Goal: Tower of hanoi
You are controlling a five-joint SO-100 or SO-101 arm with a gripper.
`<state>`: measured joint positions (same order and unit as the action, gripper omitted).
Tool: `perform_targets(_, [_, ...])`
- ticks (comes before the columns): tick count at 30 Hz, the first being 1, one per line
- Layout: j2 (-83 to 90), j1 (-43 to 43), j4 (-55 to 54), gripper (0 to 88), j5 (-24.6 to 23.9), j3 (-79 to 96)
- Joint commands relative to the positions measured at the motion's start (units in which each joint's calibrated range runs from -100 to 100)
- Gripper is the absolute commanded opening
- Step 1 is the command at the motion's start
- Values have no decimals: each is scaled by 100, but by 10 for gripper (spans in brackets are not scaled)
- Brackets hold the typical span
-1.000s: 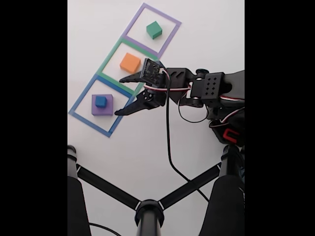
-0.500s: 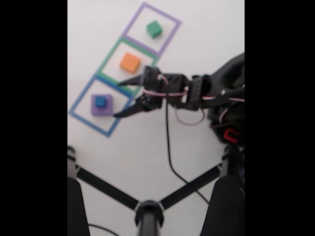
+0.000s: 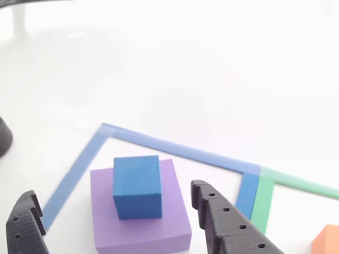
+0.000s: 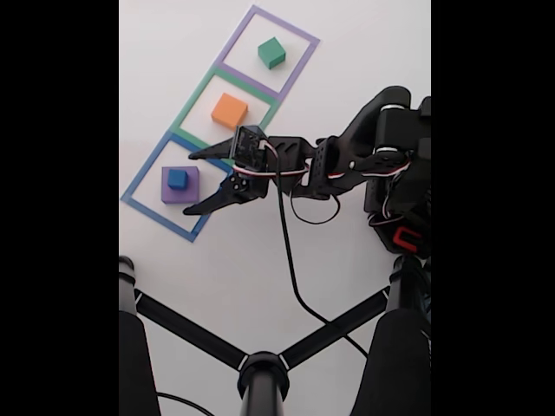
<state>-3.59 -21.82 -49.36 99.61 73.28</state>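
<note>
While spread wide, end effector [image 4: 189, 182] beside blue block [image 4: 178, 178].

The fixed view looks straight down from high above the white tabletop [image 4: 260, 251]. It takes in the whole arm at the right side and the row of three square outlines at the upper left. A black stand with three legs [image 4: 262, 368] shows at the bottom of this view.

The other view sits very low and close, just behind the pincer [image 3: 114, 219]. It faces forward between the two fingertips [image 3: 222, 222].

Both views share the blue block [image 3: 137, 186] on the purple block [image 3: 139, 225], the blue outline [image 3: 175, 148] around them, and a corner of the orange block [image 3: 327, 241].
</note>
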Motion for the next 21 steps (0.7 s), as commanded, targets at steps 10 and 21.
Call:
perform_targets(10, [-579,-110,-426,324,39,-590])
perform_targets(21, [-859,-148,-556,319,39,-790])
